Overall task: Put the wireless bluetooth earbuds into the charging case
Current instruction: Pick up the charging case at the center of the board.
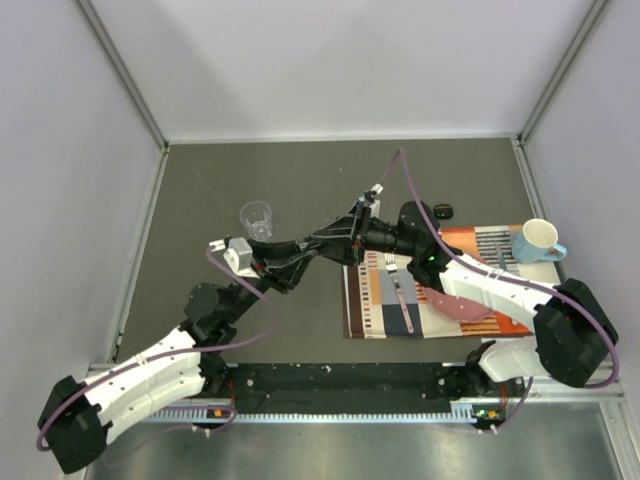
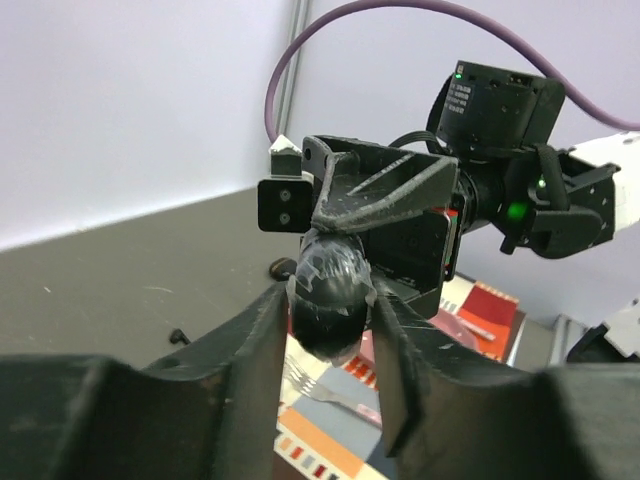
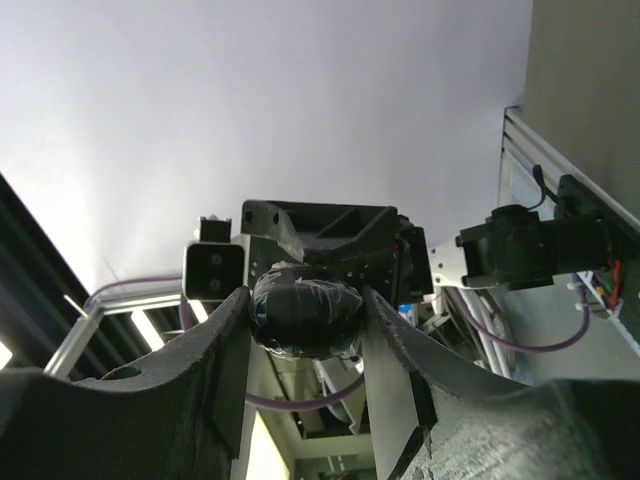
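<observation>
— Overhead?
— The left gripper point(image 1: 318, 245) and right gripper point(image 1: 345, 235) are meeting at centre frame; a black piece point(image 1: 443, 211) is lying to their right.
— Left wrist?
— It is clamping the taped black case point(image 2: 330, 305), low centre.
— Right wrist?
— Clamping that case too.

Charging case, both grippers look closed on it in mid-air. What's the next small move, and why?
Probably pull the grippers gently apart to open it: the left gripper and right gripper both clamp the charging case from opposite sides, and it looks shut.
</observation>
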You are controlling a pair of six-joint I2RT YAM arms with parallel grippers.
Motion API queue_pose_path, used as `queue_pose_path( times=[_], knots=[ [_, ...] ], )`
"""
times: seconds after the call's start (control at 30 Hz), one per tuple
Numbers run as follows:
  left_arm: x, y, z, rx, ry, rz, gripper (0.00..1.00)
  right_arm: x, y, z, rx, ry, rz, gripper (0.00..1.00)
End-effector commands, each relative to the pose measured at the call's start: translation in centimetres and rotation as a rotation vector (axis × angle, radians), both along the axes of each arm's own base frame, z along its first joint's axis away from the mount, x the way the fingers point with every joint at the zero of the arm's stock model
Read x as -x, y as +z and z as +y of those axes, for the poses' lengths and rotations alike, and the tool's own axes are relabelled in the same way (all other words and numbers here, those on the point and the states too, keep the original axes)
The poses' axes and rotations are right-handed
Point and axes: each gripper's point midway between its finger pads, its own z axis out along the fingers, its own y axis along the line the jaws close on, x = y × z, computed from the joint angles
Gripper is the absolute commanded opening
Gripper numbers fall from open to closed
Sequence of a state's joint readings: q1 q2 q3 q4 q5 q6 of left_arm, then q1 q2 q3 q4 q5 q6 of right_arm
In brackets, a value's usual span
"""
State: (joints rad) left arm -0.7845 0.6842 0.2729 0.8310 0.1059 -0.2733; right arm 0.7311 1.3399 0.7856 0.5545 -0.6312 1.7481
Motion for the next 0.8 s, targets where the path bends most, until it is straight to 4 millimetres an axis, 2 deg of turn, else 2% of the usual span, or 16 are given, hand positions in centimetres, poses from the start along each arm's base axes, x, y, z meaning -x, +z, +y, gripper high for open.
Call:
queue_pose_path(
  times=[0.0,0.1,0.37,0.5,0.53,0.63,0.77],
  knots=[
    [-0.7,0.4,0.0,0.048,0.012,0.091,0.48,0.6,2.1,-0.3,-0.004,-0.013,-0.14,0.0],
    [-0.8,0.6,-0.3,0.047,0.001,0.115,0.57,0.5,2.0,-0.5,0.034,-0.034,-0.177,0.0],
    [-0.6,0.4,-1.0,0.043,-0.033,0.115,0.58,0.5,1.9,-0.6,0.027,-0.041,-0.189,0.0],
    [-0.1,0.7,-1.0,0.056,-0.053,0.06,0.53,0.7,1.6,-0.6,0.031,-0.03,-0.166,0.0],
    [0.0,0.7,-0.9,0.056,-0.054,0.051,0.47,0.6,1.4,-0.5,0.034,-0.029,-0.159,0.0],
    [0.3,0.9,-0.8,0.059,-0.056,0.011,0.4,0.7,1.3,-0.5,0.014,-0.018,-0.127,0.0],
    [0.7,1.2,-0.7,0.064,-0.061,-0.039,0.35,1.1,1.5,-0.4,-0.025,0.006,-0.09,0.0]
  ],
)
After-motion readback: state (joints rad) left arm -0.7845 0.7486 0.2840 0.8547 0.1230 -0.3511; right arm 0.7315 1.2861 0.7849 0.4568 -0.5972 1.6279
